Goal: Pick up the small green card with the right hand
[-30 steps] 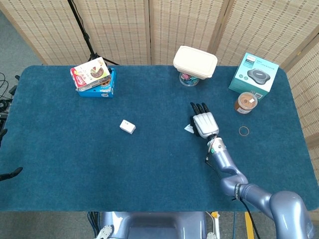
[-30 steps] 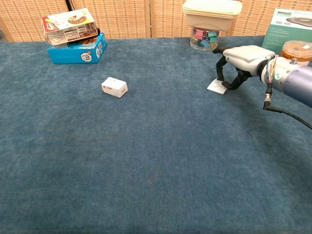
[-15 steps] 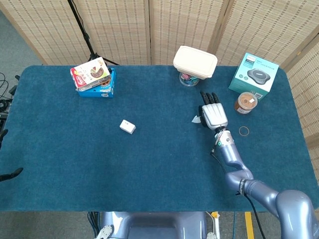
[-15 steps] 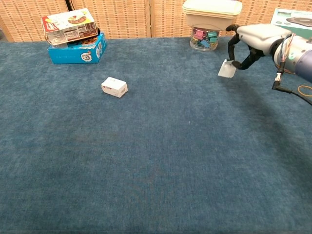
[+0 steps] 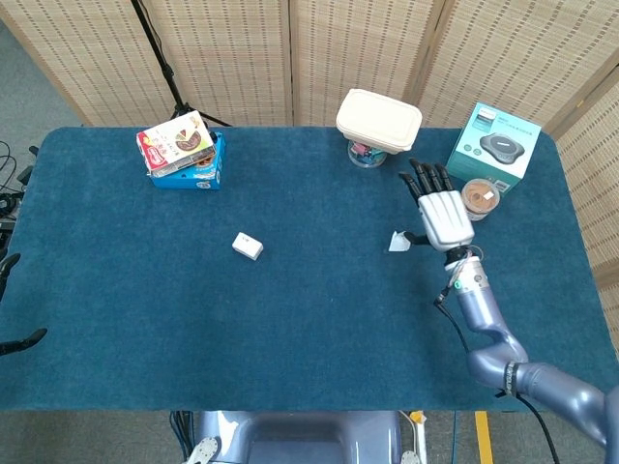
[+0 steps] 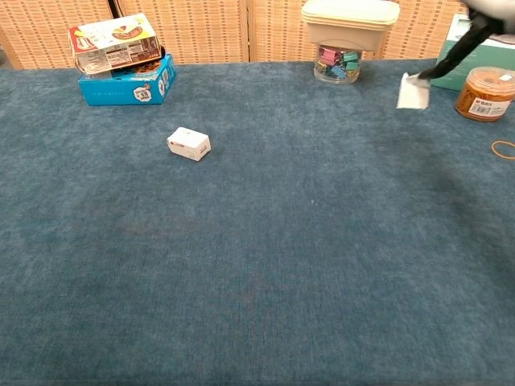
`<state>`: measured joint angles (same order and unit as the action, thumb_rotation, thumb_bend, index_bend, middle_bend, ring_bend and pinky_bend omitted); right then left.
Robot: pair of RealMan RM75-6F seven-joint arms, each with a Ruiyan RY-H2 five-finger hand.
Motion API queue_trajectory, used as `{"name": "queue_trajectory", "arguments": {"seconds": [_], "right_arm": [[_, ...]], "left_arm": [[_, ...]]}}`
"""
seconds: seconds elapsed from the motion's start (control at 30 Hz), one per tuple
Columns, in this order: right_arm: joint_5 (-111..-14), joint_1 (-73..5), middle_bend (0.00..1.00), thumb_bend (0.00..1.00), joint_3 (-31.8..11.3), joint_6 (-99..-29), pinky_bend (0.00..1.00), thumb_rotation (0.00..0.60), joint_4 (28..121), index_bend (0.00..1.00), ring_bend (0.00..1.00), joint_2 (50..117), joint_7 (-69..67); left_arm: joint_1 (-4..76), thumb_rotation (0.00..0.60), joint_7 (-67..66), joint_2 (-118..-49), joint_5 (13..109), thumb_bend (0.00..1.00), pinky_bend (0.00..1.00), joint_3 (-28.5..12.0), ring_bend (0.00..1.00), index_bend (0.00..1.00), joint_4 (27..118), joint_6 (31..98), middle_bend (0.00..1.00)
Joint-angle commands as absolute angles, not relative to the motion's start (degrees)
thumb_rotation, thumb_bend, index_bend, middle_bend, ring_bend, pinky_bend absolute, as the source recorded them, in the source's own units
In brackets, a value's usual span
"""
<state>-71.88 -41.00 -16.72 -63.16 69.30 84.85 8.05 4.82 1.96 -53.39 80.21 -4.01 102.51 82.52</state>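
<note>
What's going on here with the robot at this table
The robot's right hand holds a small card pinched at its edge, lifted clear of the blue table. The card hangs near a lidded tub and a brown jar. A small white box and a stack of food boxes sit untouched further left. The left hand is mostly out of view.

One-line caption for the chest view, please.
Right hand, mostly out of frame at top right, holds the small card lifted above the blue table.
</note>
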Motion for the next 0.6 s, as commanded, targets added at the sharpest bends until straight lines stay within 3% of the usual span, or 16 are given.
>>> {"name": "queue_trajectory", "arguments": {"seconds": [0.03, 0.23, 0.4, 0.6], "right_arm": [[-72.56, -36.03, 0.0, 0.0, -15.88, -67.73, 0.0, 0.6, 77.23, 0.0, 0.0, 78.13, 8.28], [-75.21, -30.98, 0.0, 0.0, -13.93, -73.28, 0.0, 0.6, 83.76, 0.0, 0.0, 72.66, 7.8], [-81.57, -25.25, 0.0, 0.0, -9.09, -79.26, 0.0, 0.6, 87.8, 0.0, 0.0, 67.68, 7.43], [-82.36, -19.6, 0.0, 0.0, -5.75, -82.64, 0.0, 0.6, 94.39, 0.0, 0.0, 62.73, 8.57]], "left_arm": [[4.55, 0.6, 2.93, -53.08, 81.39, 0.0, 0.01, -3.51, 0.0, 0.0, 102.14, 82.85, 0.0], [4.08, 0.6, 4.47, -52.81, 83.36, 0.0, 0.01, -2.83, 0.0, 0.0, 101.39, 83.72, 0.0], [3.53, 0.6, 6.34, -52.43, 85.39, 0.0, 0.01, -2.08, 0.0, 0.0, 100.51, 84.7, 0.0], [2.88, 0.6, 8.33, -52.27, 87.19, 0.0, 0.01, -1.88, 0.0, 0.0, 99.39, 86.66, 0.0]]}}
